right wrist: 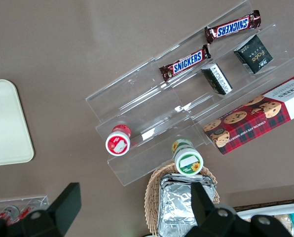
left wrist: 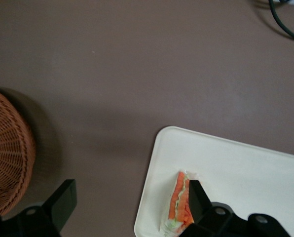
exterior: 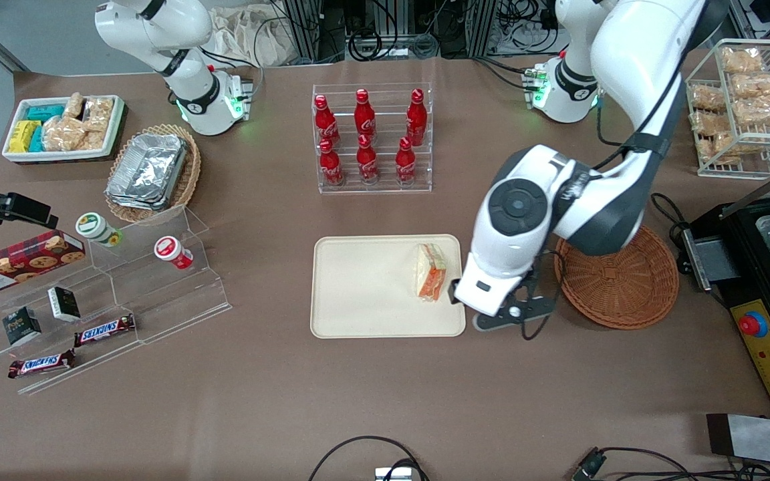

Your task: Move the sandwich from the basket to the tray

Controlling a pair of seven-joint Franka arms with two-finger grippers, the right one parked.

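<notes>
The gripper [left wrist: 127, 207] hangs high over the edge of the tray [exterior: 365, 294] nearest the basket [exterior: 625, 294], its jaws spread wide and holding nothing. One black finger [left wrist: 196, 197] hangs well above the sandwich [exterior: 430, 272], not touching it; the other finger [left wrist: 63, 200] sits over bare table between tray and basket. The sandwich rests on the tray near that edge, orange and green filling facing up. The basket lies just beside the tray, toward the working arm's end of the table.

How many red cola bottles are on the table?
6, all in the clear rack farther from the camera than the tray: three on its upper step, three on its lower. The tool hangs open well above the sandwich.
</notes>
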